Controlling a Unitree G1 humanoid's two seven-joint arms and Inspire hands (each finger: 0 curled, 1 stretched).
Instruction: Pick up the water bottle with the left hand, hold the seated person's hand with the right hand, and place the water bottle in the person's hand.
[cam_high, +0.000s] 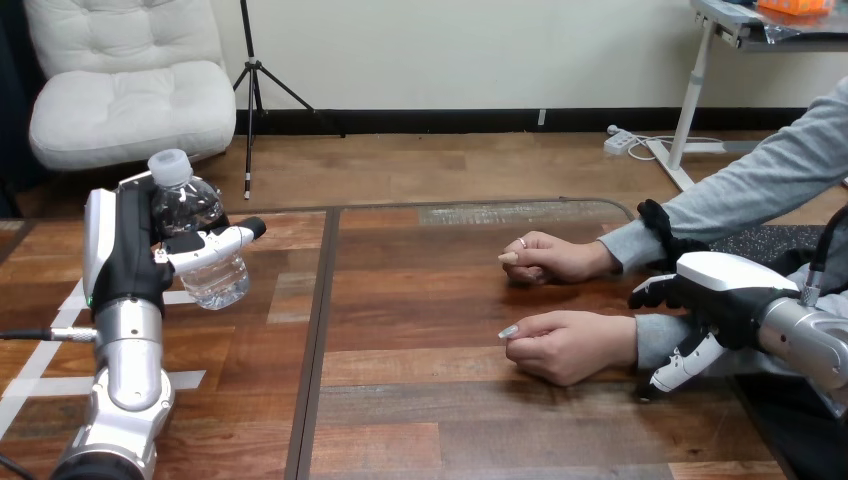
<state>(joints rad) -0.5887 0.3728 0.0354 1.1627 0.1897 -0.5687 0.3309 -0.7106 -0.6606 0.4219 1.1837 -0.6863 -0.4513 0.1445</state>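
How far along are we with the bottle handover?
Done: the left hand is closed round the clear plastic water bottle with a white cap, held up over the left of the wooden table. In hand: the right hand is at the wrist of the person's nearer hand; a grip cannot be confirmed. Left: carrying the bottle across and placing it in that hand, which lies loosely curled.
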